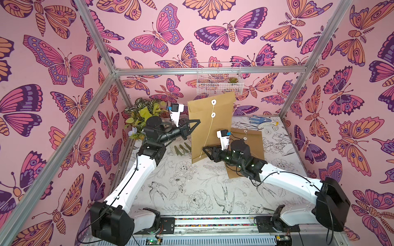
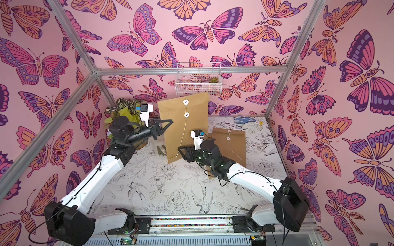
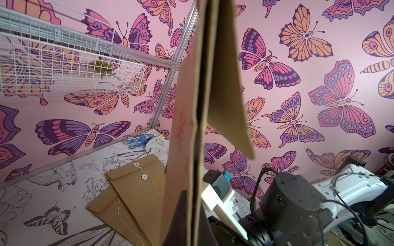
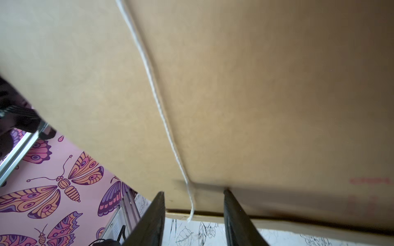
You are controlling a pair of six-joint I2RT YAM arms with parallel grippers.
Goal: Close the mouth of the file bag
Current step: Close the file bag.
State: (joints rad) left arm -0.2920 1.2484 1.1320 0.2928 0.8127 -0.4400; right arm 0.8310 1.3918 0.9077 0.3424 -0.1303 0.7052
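Observation:
A brown file bag [image 1: 215, 136] [image 2: 189, 132] stands upright above the table, and my left gripper [image 1: 197, 122] [image 2: 170, 121] is shut on its left edge. In the left wrist view the bag [image 3: 187, 127] is edge-on between the jaws of the left gripper [image 3: 193, 213], with its flap [image 3: 230, 85] angled away from the body. A white string [image 1: 207, 136] [image 4: 157, 102] hangs from the lower button [image 1: 213, 115] down the face. My right gripper [image 1: 204, 148] [image 2: 179, 148] [image 4: 194, 196] is open at the bag's lower part. The string's loose end dangles between its fingers.
Other brown file bags [image 1: 251, 144] [image 3: 136, 187] lie flat on the table behind my right arm. A leafy plant [image 1: 142, 115] fills the back left corner. A white wire basket [image 1: 219, 78] hangs on the back wall. A blue glove [image 1: 260, 121] lies at the back right.

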